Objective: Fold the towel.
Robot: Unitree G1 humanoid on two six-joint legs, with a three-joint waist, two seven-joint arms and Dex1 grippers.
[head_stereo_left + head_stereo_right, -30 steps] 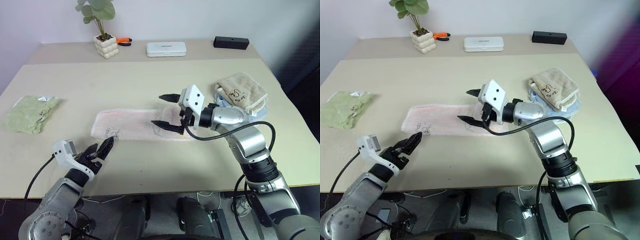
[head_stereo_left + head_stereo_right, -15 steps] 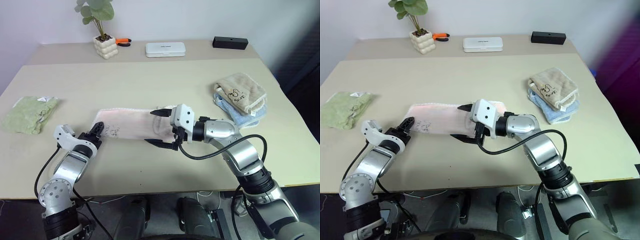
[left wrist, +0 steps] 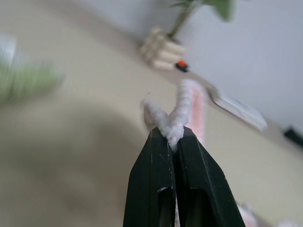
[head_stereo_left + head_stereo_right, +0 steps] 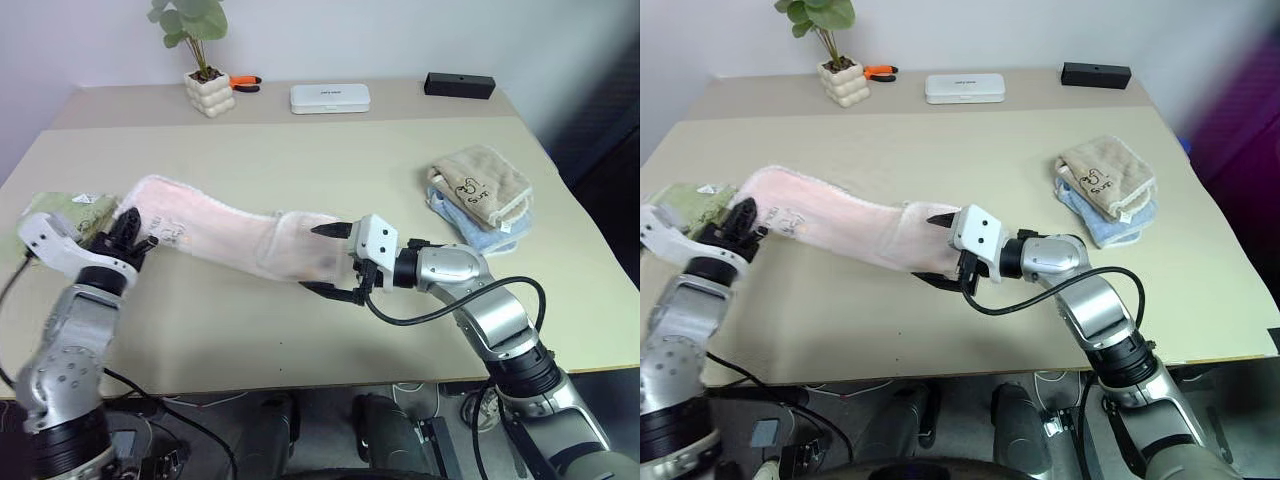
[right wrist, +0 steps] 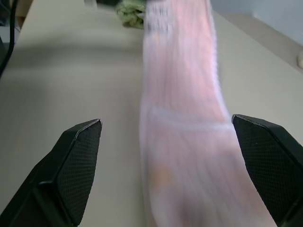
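The pale pink towel [image 4: 225, 236] stretches across the middle of the table [image 4: 330, 160]. Its left end is lifted off the surface and its right end [image 4: 925, 245] rests on the table. My left gripper [image 4: 128, 232] is shut on the towel's left edge, and the left wrist view shows the white terry edge [image 3: 171, 125] pinched between the black fingers [image 3: 156, 184]. My right gripper [image 4: 328, 262] is open and straddles the towel's right end, one finger on each side. In the right wrist view the towel [image 5: 184, 142] runs between the spread fingers [image 5: 75, 161].
A light green towel [image 4: 60, 210] lies at the left edge, partly behind my left arm. A beige towel [image 4: 482, 178] sits on a blue one [image 4: 480, 228] at the right. Along the back stand a potted plant [image 4: 210, 92], orange pliers [image 4: 245, 82], a white box [image 4: 330, 97] and a black box [image 4: 459, 85].
My left gripper went from open to shut on the towel's left end and rose to the left, lifting that end off the table. The right gripper stayed open at the right end.
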